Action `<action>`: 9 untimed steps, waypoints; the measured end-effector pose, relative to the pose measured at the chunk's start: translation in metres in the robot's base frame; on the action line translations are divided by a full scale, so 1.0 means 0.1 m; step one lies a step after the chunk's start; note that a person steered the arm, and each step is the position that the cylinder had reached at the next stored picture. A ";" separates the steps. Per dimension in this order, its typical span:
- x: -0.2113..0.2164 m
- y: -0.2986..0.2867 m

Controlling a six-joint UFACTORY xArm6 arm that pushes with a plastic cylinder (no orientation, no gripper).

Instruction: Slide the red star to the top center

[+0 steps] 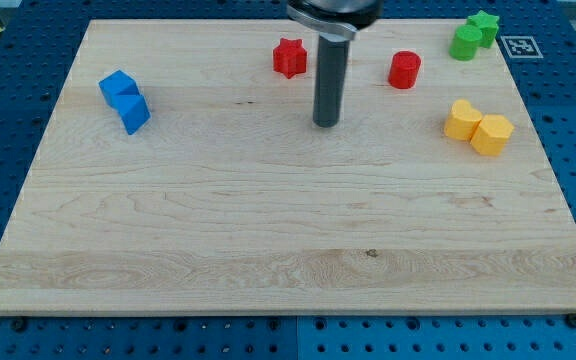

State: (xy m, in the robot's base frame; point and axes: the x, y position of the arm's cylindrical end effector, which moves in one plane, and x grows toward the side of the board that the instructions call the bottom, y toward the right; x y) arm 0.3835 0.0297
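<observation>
The red star (289, 57) lies near the view's top, a little left of centre, on the wooden board (268, 230). My tip (326, 123) is on the board below and to the right of the star, apart from it. The rod rises straight up from the tip to the view's top edge. A red cylinder (404, 70) sits to the right of the rod, also apart from it.
Two blue blocks (125, 100) touch each other at the upper left. Two yellow blocks (478, 126) sit together at the right. Two green blocks (473, 35), one a star, sit at the top right corner beside a printed marker (519, 45).
</observation>
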 end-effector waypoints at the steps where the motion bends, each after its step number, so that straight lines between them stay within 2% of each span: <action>1: -0.39 -0.36; 2: -0.75 -0.52; 4: -1.17 -0.52; 6: -0.92 -0.35; 8: -0.91 -0.06; 9: -1.05 0.02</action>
